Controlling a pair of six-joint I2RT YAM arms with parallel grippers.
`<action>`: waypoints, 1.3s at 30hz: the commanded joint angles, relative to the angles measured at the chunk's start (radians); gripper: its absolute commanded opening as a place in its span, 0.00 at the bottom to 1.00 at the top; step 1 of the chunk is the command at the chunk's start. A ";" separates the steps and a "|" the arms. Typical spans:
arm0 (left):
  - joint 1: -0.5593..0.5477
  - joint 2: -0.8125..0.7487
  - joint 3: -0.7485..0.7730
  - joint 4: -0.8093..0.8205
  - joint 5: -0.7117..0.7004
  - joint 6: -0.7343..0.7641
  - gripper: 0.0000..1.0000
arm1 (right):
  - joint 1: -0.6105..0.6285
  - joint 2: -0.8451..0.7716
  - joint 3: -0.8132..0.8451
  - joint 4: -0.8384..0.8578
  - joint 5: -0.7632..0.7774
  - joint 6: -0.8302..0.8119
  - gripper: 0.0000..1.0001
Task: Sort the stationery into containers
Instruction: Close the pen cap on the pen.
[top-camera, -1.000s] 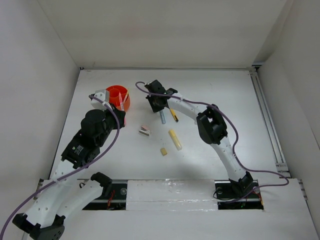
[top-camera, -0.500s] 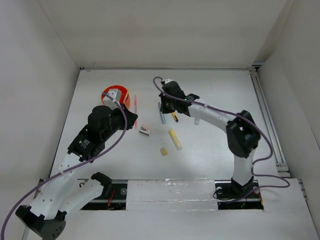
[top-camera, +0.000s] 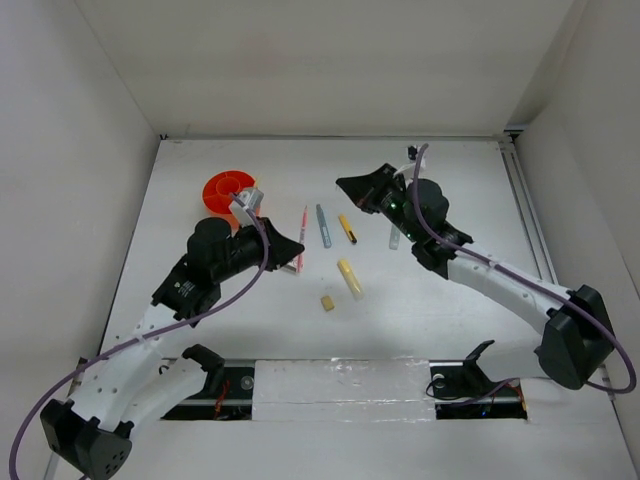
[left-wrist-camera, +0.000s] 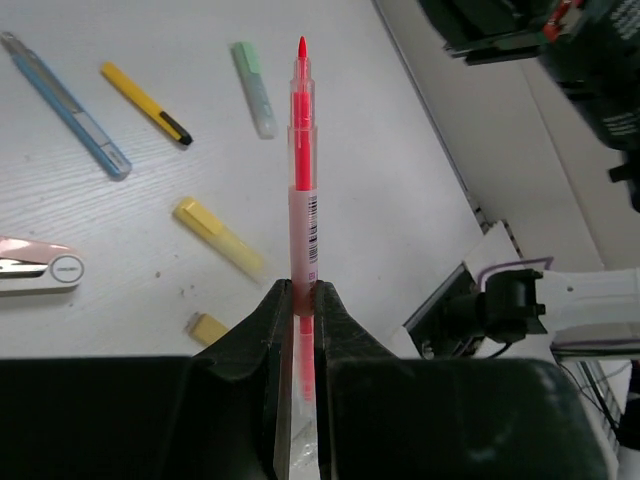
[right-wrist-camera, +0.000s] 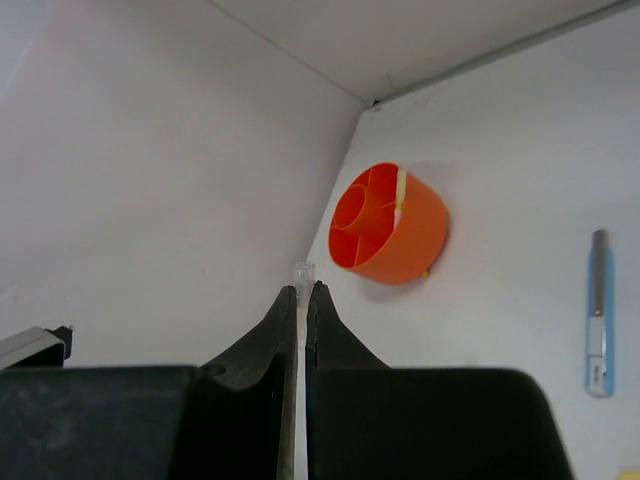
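We noted white table (top-camera: 480, 200); orange cup (top-camera: 208, 190) stood far left on it, pale stick (right-wrist-camera: 400, 190) in one compartment. Left gripper (left-wrist-camera: 303, 298) clamped pink-red pen (left-wrist-camera: 302, 170), right of cup. Right gripper (right-wrist-camera: 301, 297) pinched thin pale pen (right-wrist-camera: 300, 272), well apart from cup. Grey-blue pen (top-camera: 323, 225), yellow pen (top-camera: 347, 229), pale yellow marker (top-camera: 350, 278), tan eraser (top-camera: 326, 302) lay on table between arms.

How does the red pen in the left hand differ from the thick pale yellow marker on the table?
The red pen is clamped in the left hand; the yellow marker lies free on the table, touched by nothing. The red pen is long and thin, with a barcode label; the yellow marker is shorter, thicker and plain. Neither is in the orange cup.
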 joint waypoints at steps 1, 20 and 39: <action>-0.003 -0.027 -0.039 0.165 0.112 -0.052 0.00 | 0.024 -0.001 -0.050 0.201 -0.063 0.130 0.00; -0.003 -0.001 -0.108 0.325 0.212 -0.107 0.00 | 0.065 -0.021 -0.095 0.351 -0.088 0.139 0.00; -0.003 -0.001 -0.080 0.285 0.149 -0.089 0.00 | 0.084 0.028 -0.104 0.404 -0.157 0.139 0.00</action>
